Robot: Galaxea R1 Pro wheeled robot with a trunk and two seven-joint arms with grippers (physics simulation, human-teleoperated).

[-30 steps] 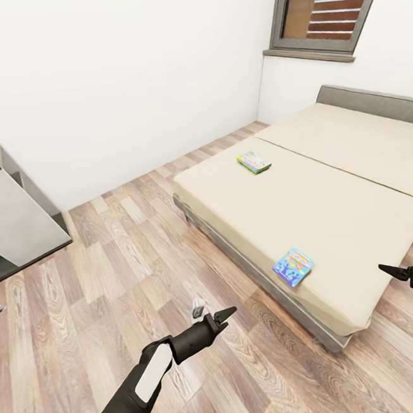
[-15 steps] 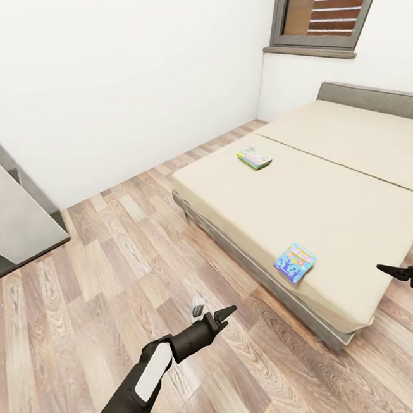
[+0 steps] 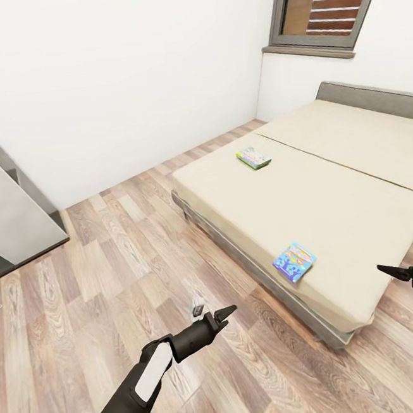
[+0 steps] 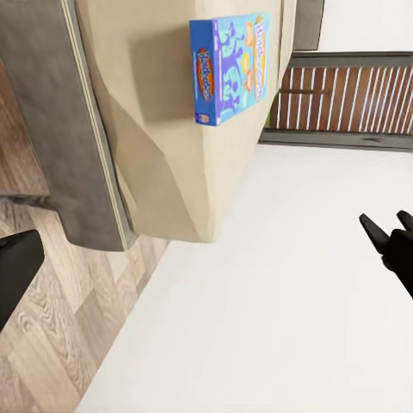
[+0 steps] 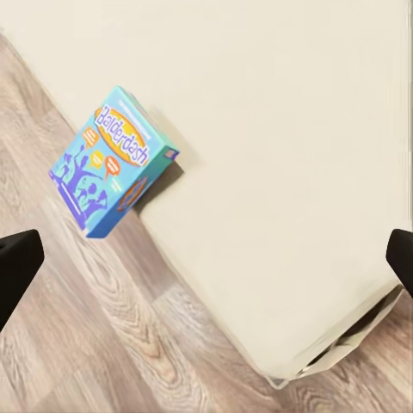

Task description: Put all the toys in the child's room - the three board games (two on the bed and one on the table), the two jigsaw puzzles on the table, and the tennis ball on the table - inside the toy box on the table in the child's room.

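Head view: bed (image 3: 335, 218) with beige cover and grey headboard sits along the right wall under a window (image 3: 331, 2), wood-plank floor (image 3: 111, 267) in front. Two board games on the bed: blue Balderdash box (image 3: 294, 262) lying flat right at the near edge of the mattress, and a green-edged box (image 3: 253, 158) further back, near the far-left edge (print too small to read from here). Well apart from each other. Left claw (image 3: 226, 313) hangs over bare floor short of the bed, holding nothing; the head view shows its tips close together, but the left wrist view has one dark finger (image 4: 17, 271) at one edge and another at the opposite edge, so it reads as spread. Right claw (image 3: 391, 271) sits just off the near-right corner of the bed, empty; the right wrist view shows dark fingertips (image 5: 17, 262) at opposite edges with the Balderdash box between them further out, so spread too. Corner of the grey worktop (image 3: 10, 214) visible at far left against the white wall; nothing on the part that shows.
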